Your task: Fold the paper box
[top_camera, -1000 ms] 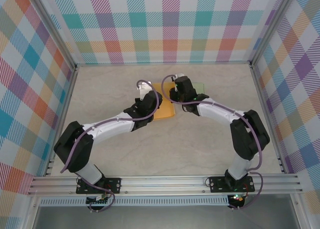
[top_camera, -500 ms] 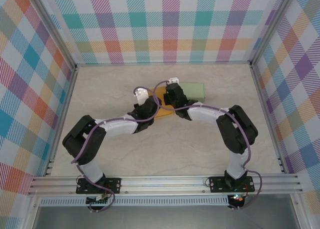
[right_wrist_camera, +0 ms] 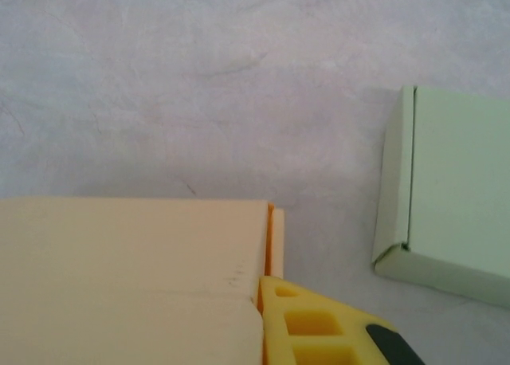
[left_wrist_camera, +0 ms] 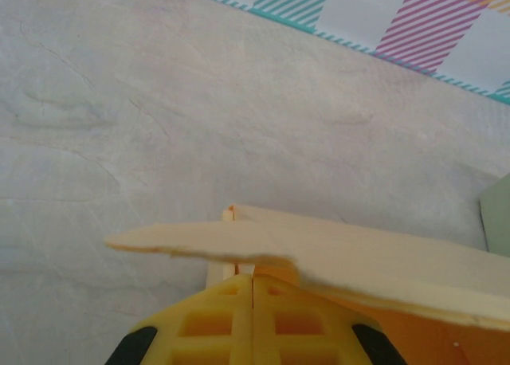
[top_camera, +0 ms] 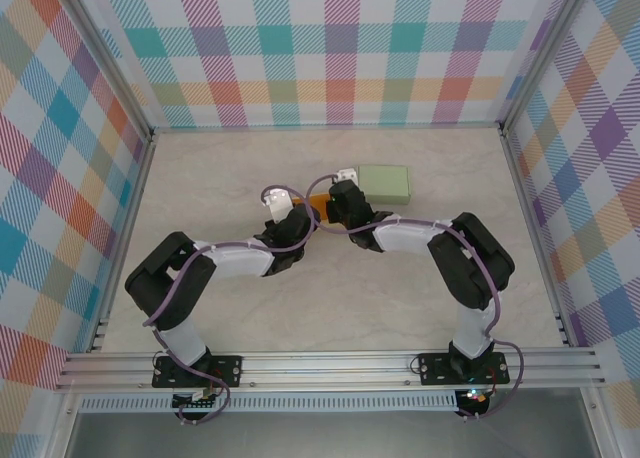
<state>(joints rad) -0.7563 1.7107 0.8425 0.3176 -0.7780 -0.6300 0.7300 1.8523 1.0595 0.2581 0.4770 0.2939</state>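
Note:
The paper box is orange card with pale cream faces. In the top view a sliver of the paper box (top_camera: 318,200) shows between the two wrists at mid-table. My left gripper (top_camera: 300,220) meets it from the left and my right gripper (top_camera: 336,206) from the right. In the left wrist view the left gripper (left_wrist_camera: 253,279) has its yellow fingers pressed together on a thin upright wall, with a raised flap of the paper box (left_wrist_camera: 358,257) above. In the right wrist view the right gripper (right_wrist_camera: 264,289) pinches a wall edge; a broad panel of the paper box (right_wrist_camera: 127,253) hides its left finger.
A folded pale green box (top_camera: 385,183) lies just behind and right of the grippers, also seen in the right wrist view as the green box (right_wrist_camera: 454,190). The marbled tabletop (top_camera: 230,168) is ringed by an aluminium frame and checked walls.
Both grippers have drawn nearer and to the left. The orange sheet, flat and visible a second ago, is now mostly hidden under them. The green box is uncovered.

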